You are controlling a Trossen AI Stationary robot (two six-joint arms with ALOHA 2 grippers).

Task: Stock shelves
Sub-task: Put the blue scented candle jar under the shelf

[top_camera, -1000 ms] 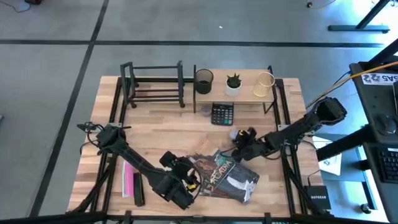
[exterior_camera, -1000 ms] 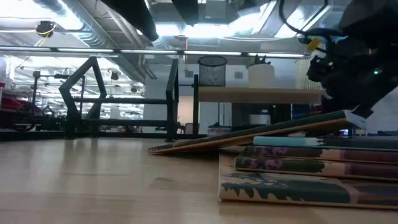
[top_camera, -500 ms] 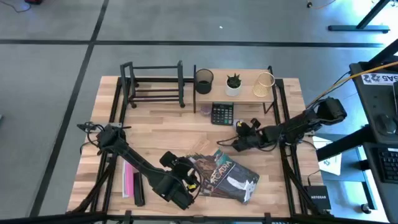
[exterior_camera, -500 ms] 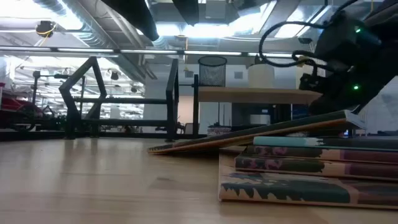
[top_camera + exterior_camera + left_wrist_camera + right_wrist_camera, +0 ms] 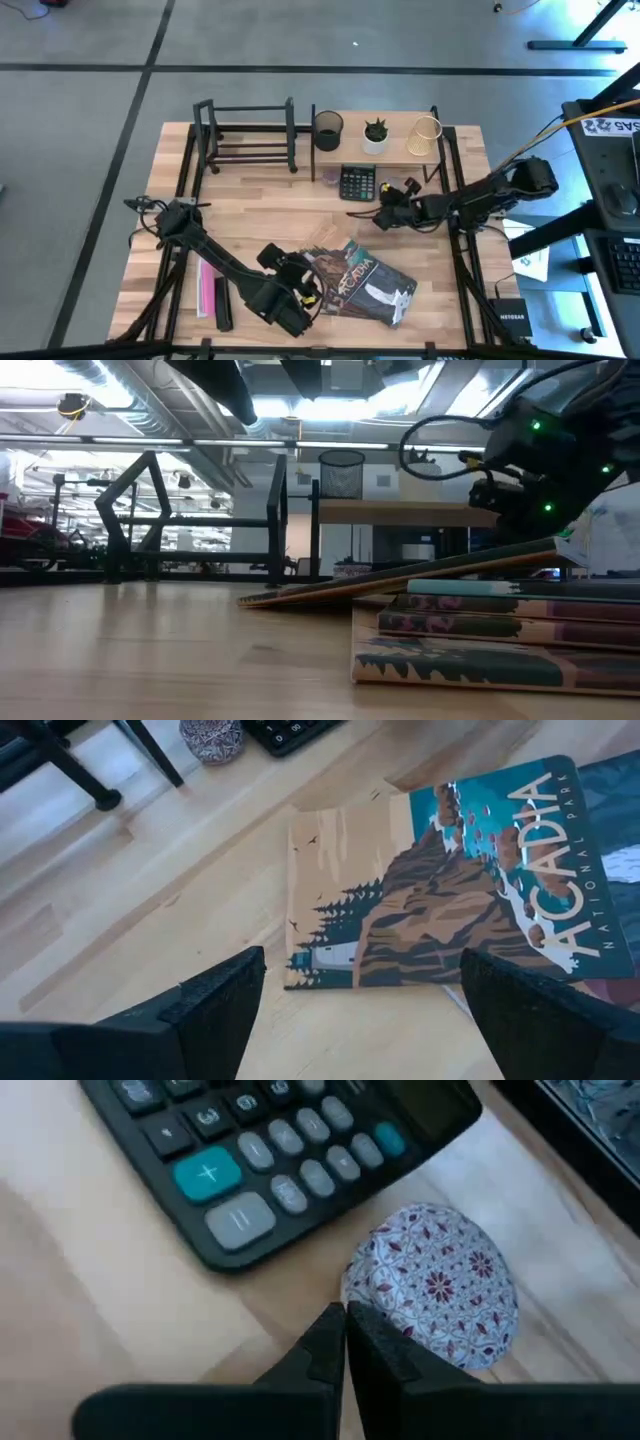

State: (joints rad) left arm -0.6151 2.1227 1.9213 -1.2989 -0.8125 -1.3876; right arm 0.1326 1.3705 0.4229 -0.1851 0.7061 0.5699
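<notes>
A stack of books (image 5: 365, 285) lies near the table's front edge, with the Acadia book (image 5: 450, 890) on top. That book slants, its left end (image 5: 250, 599) on the table. My left gripper (image 5: 350, 1020) is open, its fingers standing either side of the book's near-left corner. My right gripper (image 5: 383, 217) is shut beside the calculator (image 5: 358, 183), right at a round patterned thing (image 5: 435, 1285). The black book rack (image 5: 245, 135) and the light-wood shelf (image 5: 395, 148) stand at the far edge. My right gripper's shut fingertips (image 5: 330, 1330) stand at the near edge (image 5: 362, 1295) of the round patterned thing, which lies on the table next to the calculator (image 5: 260, 1160). I cannot tell whether they touch it.
A mesh pen cup (image 5: 328, 130), a small potted plant (image 5: 375, 133) and a gold wire thing (image 5: 425, 135) stand on the wood shelf. A pink thing and a dark thing (image 5: 212, 295) lie at the near left. Bare tabletop shows between rack and books.
My right gripper has gone from beside the book stack toward the table's far edge and a little left, ending next to the calculator. It has stayed shut. The books have not moved.
</notes>
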